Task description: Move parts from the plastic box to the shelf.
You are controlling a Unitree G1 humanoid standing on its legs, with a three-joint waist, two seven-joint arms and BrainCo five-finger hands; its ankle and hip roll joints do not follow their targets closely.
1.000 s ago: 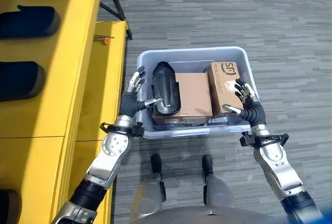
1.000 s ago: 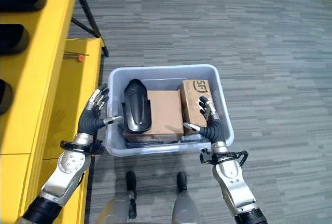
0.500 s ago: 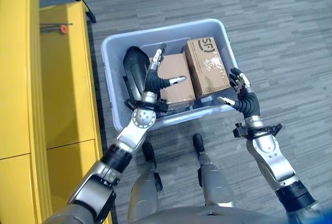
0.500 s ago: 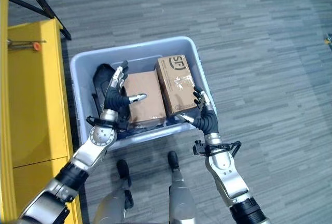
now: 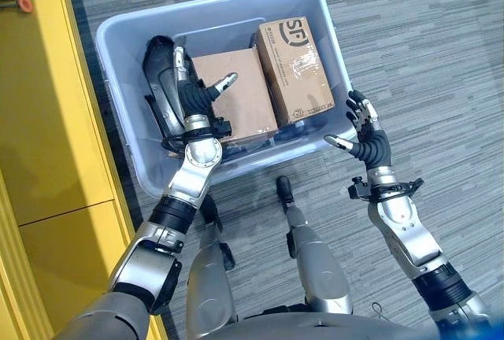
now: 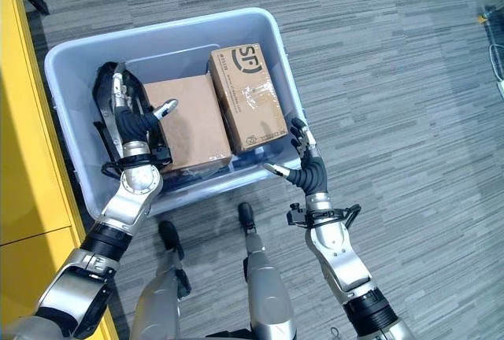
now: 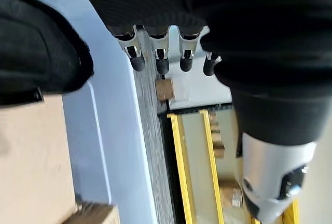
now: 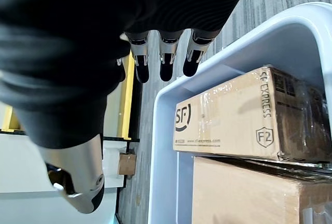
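The plastic box (image 5: 126, 143) is sitting on the floor beside the yellow shelf (image 5: 47, 120), its open top letting both arms reach the parts. Inside, a black moulded part (image 5: 157, 80) is lying along the box's shelf-side wall, a plain cardboard box (image 5: 232, 100) is filling the middle, and a printed cardboard box (image 5: 295, 68) is lying tilted against the opposite wall, partly riding on the plain one.

The left hand (image 5: 193, 100) is hanging inside the plastic box between the black part and the plain carton, fingers spread and holding nothing, likely lining up for a grasp. The right hand (image 5: 362, 131) is hovering just outside the box's near corner, fingers wide and empty.

Print shows on the tilted carton; I am leaving it unread.
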